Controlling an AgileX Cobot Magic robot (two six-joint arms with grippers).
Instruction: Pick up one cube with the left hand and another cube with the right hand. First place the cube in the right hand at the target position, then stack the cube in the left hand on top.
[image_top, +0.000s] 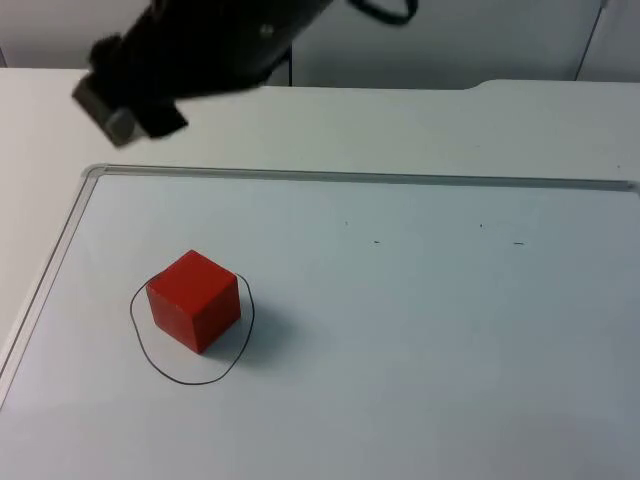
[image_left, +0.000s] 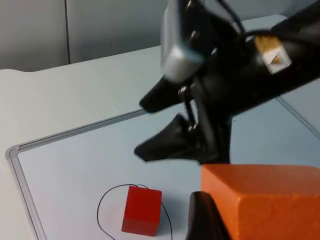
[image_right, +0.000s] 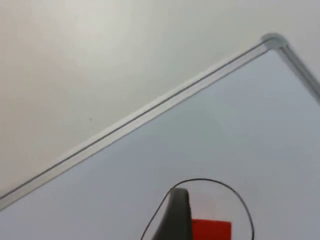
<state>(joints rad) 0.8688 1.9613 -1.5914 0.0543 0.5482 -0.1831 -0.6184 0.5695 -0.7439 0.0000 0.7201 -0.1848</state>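
The red cube (image_top: 194, 300) sits inside the drawn ring (image_top: 191, 326) on the whiteboard (image_top: 420, 330) lying on the bench. The left tool (image_left: 210, 220) is clamped on an orange cube (image_left: 265, 202) (seen close up in its wrist view). The right tool (image_left: 160, 125), jaws apart, hovers above the board

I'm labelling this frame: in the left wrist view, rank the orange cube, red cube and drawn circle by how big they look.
1. Orange cube, held in the left gripper, so nearness inflates it.
2. Drawn circle, which rings the red cube.
3. Red cube.
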